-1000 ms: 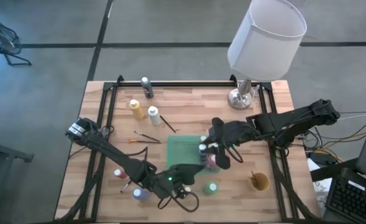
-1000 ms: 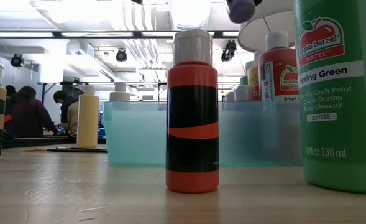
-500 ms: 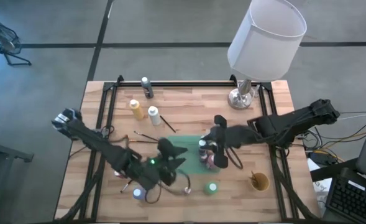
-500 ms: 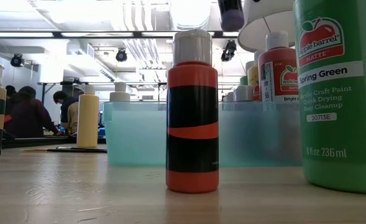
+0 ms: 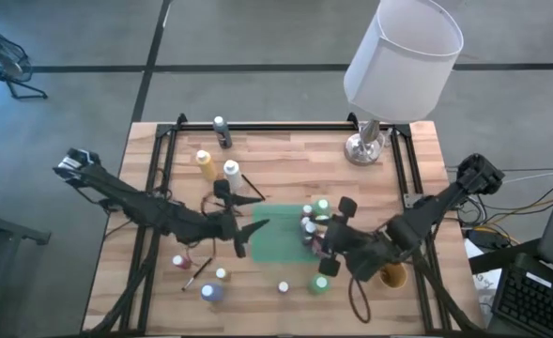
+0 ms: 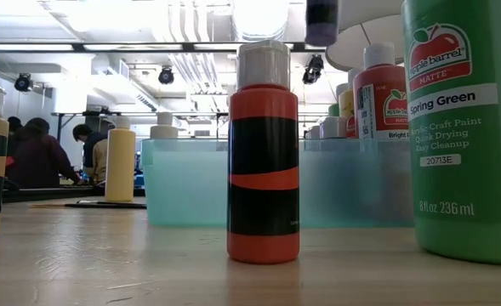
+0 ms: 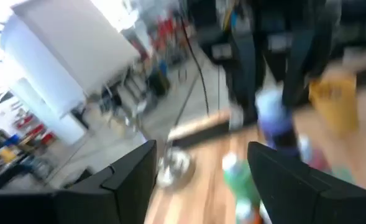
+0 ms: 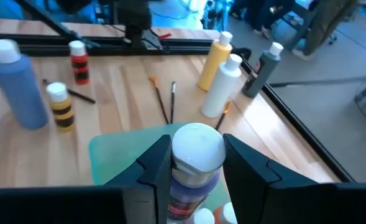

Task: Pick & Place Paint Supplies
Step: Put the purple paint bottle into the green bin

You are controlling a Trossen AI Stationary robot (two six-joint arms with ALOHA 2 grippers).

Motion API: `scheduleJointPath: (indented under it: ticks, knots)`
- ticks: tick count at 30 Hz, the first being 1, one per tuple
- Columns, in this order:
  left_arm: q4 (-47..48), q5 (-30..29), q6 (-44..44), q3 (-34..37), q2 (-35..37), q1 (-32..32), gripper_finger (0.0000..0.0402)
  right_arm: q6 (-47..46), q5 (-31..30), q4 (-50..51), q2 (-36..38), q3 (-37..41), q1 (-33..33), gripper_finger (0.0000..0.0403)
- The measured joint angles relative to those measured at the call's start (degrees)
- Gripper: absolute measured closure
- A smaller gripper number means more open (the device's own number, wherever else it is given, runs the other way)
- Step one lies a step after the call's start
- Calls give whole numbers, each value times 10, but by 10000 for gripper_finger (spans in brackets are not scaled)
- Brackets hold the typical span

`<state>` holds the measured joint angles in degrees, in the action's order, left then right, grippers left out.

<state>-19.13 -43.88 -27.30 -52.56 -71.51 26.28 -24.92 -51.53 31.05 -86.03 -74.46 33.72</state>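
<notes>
My right gripper (image 5: pixel 328 246) hangs over the right end of the green tray (image 5: pixel 274 246), shut on a purple paint bottle (image 8: pixel 195 163) with a white cap. The bottle's lower end (image 6: pixel 321 20) shows high in the low view. More bottles (image 5: pixel 310 228) stand in the tray. My left gripper (image 5: pixel 246 233) hovers open over the tray's left end with nothing between its fingers (image 7: pixel 133 171). On the table stand an orange-and-black bottle (image 6: pixel 264 153), a green bottle (image 5: pixel 320 282), a blue one (image 5: pixel 210 291), and yellow (image 5: pixel 204 161), white (image 5: pixel 230 171) and grey (image 5: pixel 222 131) ones. Brushes (image 5: pixel 222 205) lie beside them. My right gripper pinches the purple bottle between its two fingers (image 8: pixel 155 165) at the upper body just below the white cap (image 8: pixel 184 185). The fingers come slanting down from the table's right side. The bottle stands upright in the hold, lifted clear above the tray.
A lamp with a white shade (image 5: pixel 403 56) stands on its metal base (image 5: pixel 365 145) at the far right. A tan cup (image 5: pixel 390 274) sits near the right front. Black rails (image 5: pixel 285 125) frame the table. People sit in the room beyond (image 6: pixel 33 157).
My left gripper has drawn back from the bottles at the near edge, risen and gone toward the tray's left end, rolling as it went. My right arm has swung its wrist toward the near edge; the purple bottle has stayed lifted and sunk a little.
</notes>
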Motion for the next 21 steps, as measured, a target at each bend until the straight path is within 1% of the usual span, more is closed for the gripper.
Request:
scheduleJointPath:
  ticks: [3, 5, 8, 11, 14, 21]
  knots:
    - [-108, 67, 17, 70, 18, -21, 145, -9, 2, -4, -8, 0, -2, 293]
    - [-152, 114, 39, 106, 22, -34, 145, -6, 3, -16, -11, 0, -2, 293]
    - [-194, 167, 72, 134, 20, -52, 145, 11, 7, -34, -10, 0, 1, 293]
    - [-199, 205, 101, 141, 13, -62, 145, 28, 10, -49, -11, 0, 1, 293]
    - [-199, 224, 118, 144, -3, -63, 145, 29, 13, -53, -10, 0, -1, 293]
    - [-199, 226, 146, 121, -75, -64, 145, 60, 35, -85, -9, -1, -1, 293]
